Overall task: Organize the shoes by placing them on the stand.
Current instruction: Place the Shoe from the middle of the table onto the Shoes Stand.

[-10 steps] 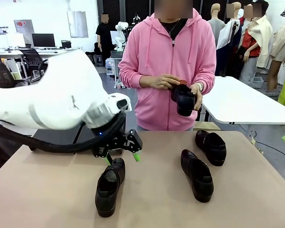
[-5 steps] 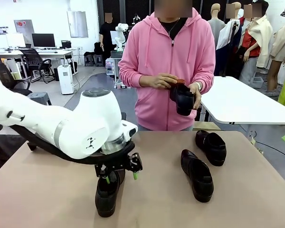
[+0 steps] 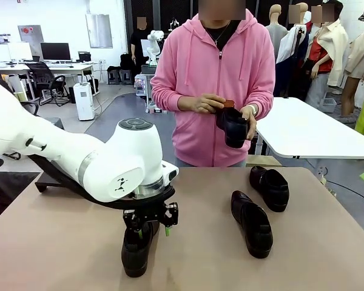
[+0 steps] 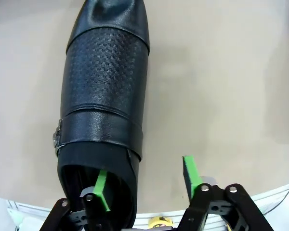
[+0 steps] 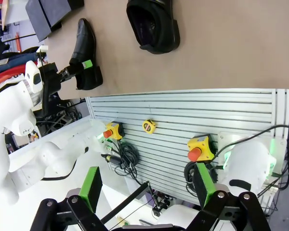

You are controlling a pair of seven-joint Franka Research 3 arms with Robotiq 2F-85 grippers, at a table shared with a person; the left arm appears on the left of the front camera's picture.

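A black shoe (image 3: 135,253) lies toe-forward on the near left of the table. My left gripper (image 3: 153,231) is down at its heel. In the left wrist view this shoe (image 4: 103,110) points away from me. One green pad (image 4: 102,190) sits inside the shoe's opening and the other pad (image 4: 190,173) stands outside, clear of the side wall. My left gripper (image 4: 145,182) is open around that wall. Two more shoes (image 3: 252,223) (image 3: 270,188) lie at the right. The person holds another shoe (image 3: 235,126). My right gripper (image 5: 147,185) is open and holds nothing. The stand (image 5: 50,14) lies past the shoes.
The person in a pink hoodie (image 3: 215,79) stands at the far edge of the table. My left arm's big white body (image 3: 79,163) covers the table's left side. In the right wrist view a slatted panel (image 5: 183,125) carries emergency-stop buttons and cables.
My left arm has come down and toward me, onto the heel of the near shoe. Its jaws have narrowed. The other shoes and the person's hands have hardly moved.
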